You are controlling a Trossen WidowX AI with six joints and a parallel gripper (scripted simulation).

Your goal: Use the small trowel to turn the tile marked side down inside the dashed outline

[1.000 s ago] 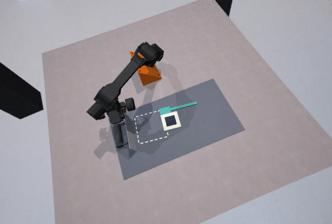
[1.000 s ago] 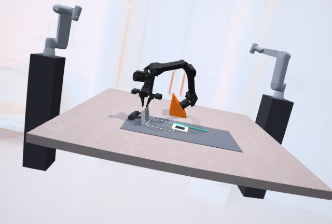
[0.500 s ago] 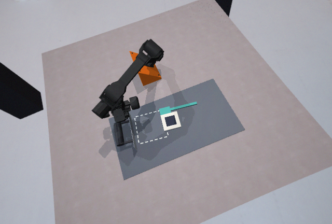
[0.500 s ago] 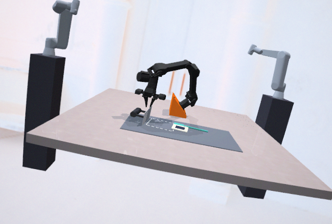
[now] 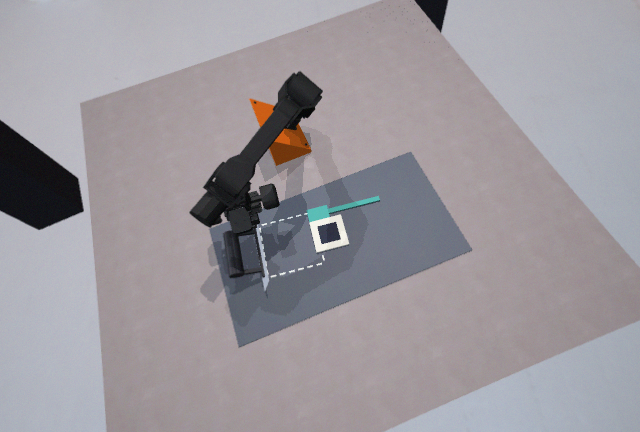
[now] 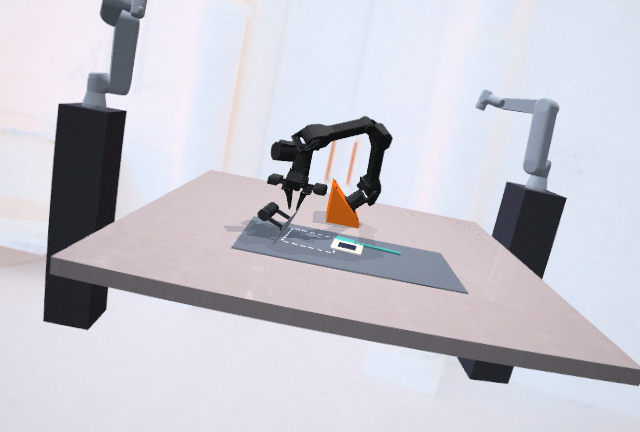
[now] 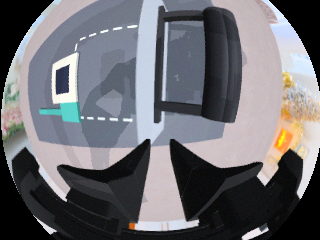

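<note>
The trowel, with a black handle (image 5: 233, 254) (image 6: 267, 211) (image 7: 222, 65) and a thin pale grey blade (image 5: 266, 281) (image 7: 146, 75), stands tilted on the blade's long edge at the mat's left end, along the outline's left side. My gripper (image 6: 293, 208) (image 7: 160, 143) is slightly open and empty, its fingertips close to the blade's upper near end; contact is unclear. The cream tile (image 5: 342, 233) (image 6: 356, 250) (image 7: 73, 77) lies flat, its dark marked square facing up. It covers part of the right side of the dashed outline (image 5: 297, 268) and sits mostly outside it.
A teal flat tool (image 5: 318, 212) (image 6: 382, 249) (image 7: 71, 113) with a long thin handle lies against the tile's edge on the grey mat (image 5: 423, 220) (image 6: 423, 273). An orange wedge (image 5: 292, 154) (image 6: 341, 210) stands on the table near the arm's base.
</note>
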